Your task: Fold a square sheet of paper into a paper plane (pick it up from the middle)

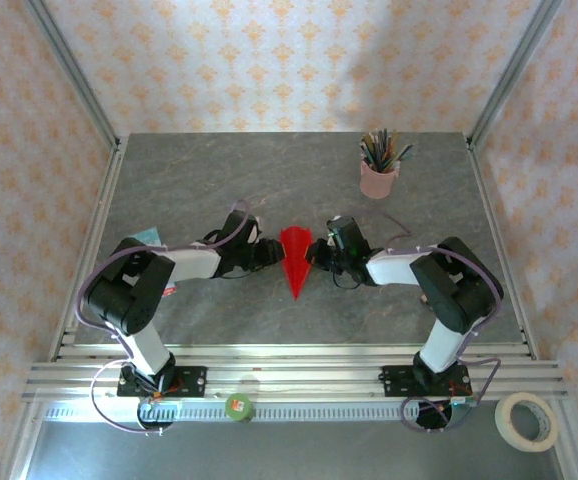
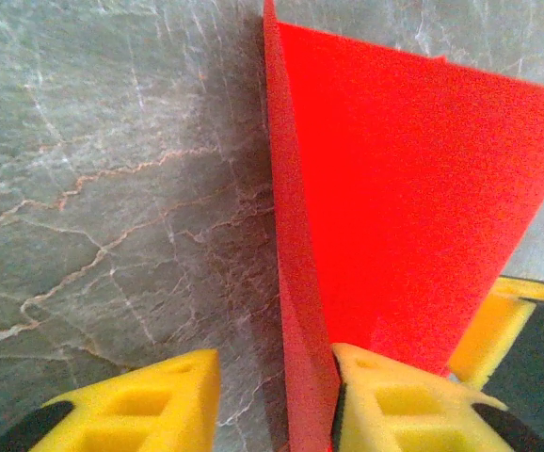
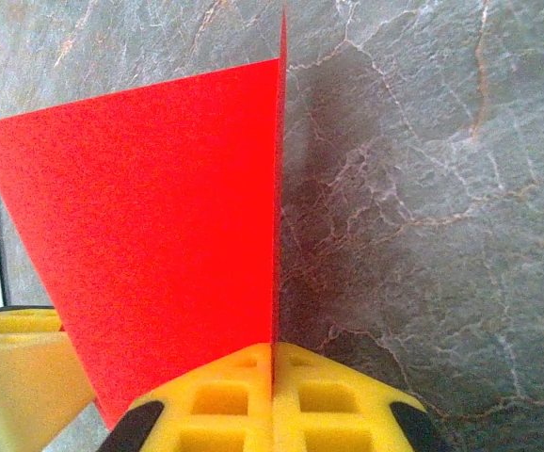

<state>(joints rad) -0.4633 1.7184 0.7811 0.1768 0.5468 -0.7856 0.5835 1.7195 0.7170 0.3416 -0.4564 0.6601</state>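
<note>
Top external: paper plane (image 1: 294, 258) at table (image 1: 169, 180) ctr, tip to 6 o'clock; right gripper (image 1: 319, 252) at 3 o'clock, fingers clamped on right side flap; left gripper (image 1: 267, 250) at 9 o'clock, fingers apart w/ left side flap between.

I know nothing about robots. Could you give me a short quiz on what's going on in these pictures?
1. True or false: the right end effector is shut on the paper plane.
2. What stands at the far right of the table? A) pink pencil cup B) blue bowl C) green bottle
3. Fill in: the paper plane's pointed tip faces ___ the table's near edge.
Key: 1 true; 2 A; 3 toward.
</note>
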